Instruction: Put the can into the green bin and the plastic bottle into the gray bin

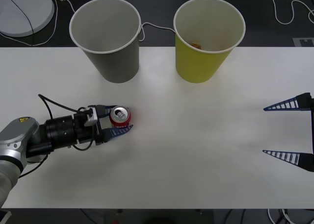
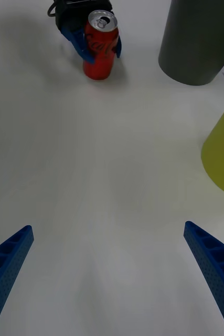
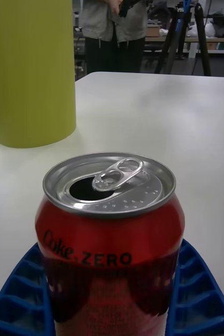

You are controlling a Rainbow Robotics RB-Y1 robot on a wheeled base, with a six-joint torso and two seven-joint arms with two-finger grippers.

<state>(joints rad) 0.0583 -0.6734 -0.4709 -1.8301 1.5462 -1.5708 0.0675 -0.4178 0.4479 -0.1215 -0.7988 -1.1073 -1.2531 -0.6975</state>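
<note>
The left end effector (image 1: 119, 124) sits low at the near left of the white worktop (image 1: 196, 150), and we see its blue fingers (image 3: 195, 294) pressed on both sides of the can (image 1: 119, 116). The can stands upright on the worktop, nearer than the gray bin (image 1: 107, 37). The green bin (image 1: 206, 37) stands to the right of the gray one. The right end effector (image 1: 289, 132) waits at the right edge with its fingers spread wide.
</note>
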